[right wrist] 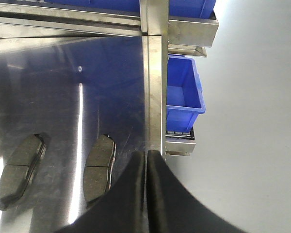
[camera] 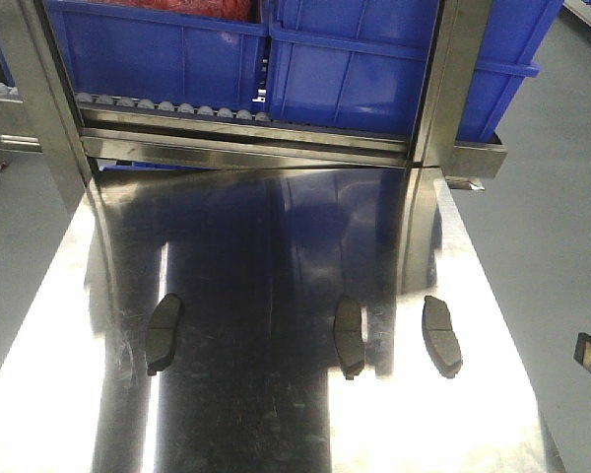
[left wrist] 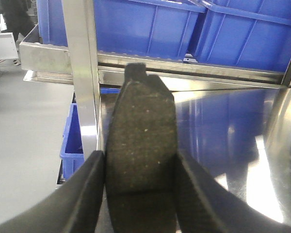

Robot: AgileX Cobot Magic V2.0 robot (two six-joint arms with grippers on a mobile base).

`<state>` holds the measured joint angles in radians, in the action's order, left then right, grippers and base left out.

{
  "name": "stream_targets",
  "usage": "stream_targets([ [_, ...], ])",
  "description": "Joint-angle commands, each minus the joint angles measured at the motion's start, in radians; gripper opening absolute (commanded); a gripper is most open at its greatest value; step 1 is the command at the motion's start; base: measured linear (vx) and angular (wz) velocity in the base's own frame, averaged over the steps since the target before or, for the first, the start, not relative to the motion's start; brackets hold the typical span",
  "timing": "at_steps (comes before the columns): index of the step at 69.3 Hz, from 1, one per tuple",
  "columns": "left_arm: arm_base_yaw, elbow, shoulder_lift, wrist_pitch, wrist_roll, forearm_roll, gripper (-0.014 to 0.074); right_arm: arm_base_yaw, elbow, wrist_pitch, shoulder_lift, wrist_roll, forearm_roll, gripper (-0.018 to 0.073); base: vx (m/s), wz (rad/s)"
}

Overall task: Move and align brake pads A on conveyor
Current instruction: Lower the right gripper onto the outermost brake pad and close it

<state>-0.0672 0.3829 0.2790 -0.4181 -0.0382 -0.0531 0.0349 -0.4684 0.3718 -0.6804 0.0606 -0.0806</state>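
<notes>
- Your left gripper [left wrist: 139, 156] is clamped on a pad [left wrist: 140, 121]. Both fingers [left wrist: 85, 194] press against its long edges.
- The pad points away from the wrist camera, with its groove running across it low down between the fingers.
- In the left wrist view, the pad overlaps the left edge of the table [camera: 276, 424], just beside the left post [left wrist: 82, 73]. You cannot tell how high above the steel it is.
- Your right gripper [right wrist: 146, 156] has its fingers pressed together with nothing between them. It hangs at the table's right edge, in line with the right post [right wrist: 155, 73].
- Three more pads lie flat on the shiny steel table in a rough row across it: left pad [camera: 164, 333], middle pad [camera: 349, 337] and right pad [camera: 441, 335].
- The left pad is well apart from the middle pad. The middle and right pads are near each other but not touching.
- All three run roughly lengthwise toward the bins [camera: 158, 49].
- The bins sit on rollers [camera: 167, 106] behind the table.
- A small bin [right wrist: 184, 92] sits lower down, beside the table's right edge.
</notes>
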Motion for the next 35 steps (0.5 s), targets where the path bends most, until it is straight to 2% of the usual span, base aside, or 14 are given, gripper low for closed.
stream_targets([
  [1, -0.006, 0.031, 0.007, 0.086, -0.005, -0.009, -0.0006, 0.003, -0.035, -0.046, -0.003, 0.011, 0.003, 0.0044, 0.0, 0.0],
  [8, -0.006, 0.031, 0.007, 0.086, -0.005, -0.009, -0.0006, 0.003, -0.036, -0.007, -0.003, 0.011, 0.002, 0.0141, 0.0, 0.0],
  [23, -0.006, 0.031, 0.007, 0.086, -0.005, -0.009, -0.0006, 0.003, -0.036, 0.016, -0.003, 0.011, 0.002, 0.044, 0.0, 0.0],
  [29, -0.006, 0.031, 0.007, 0.086, -0.005, -0.009, -0.0006, 0.003, -0.036, 0.018, -0.007, 0.025, -0.001, 0.0507, 0.0, 0.0],
  [35, -0.006, 0.031, 0.007, 0.086, -0.005, -0.009, -0.0006, 0.016, -0.045, 0.025, -0.037, 0.061, -0.021, 0.0518, 0.0, 0.0],
])
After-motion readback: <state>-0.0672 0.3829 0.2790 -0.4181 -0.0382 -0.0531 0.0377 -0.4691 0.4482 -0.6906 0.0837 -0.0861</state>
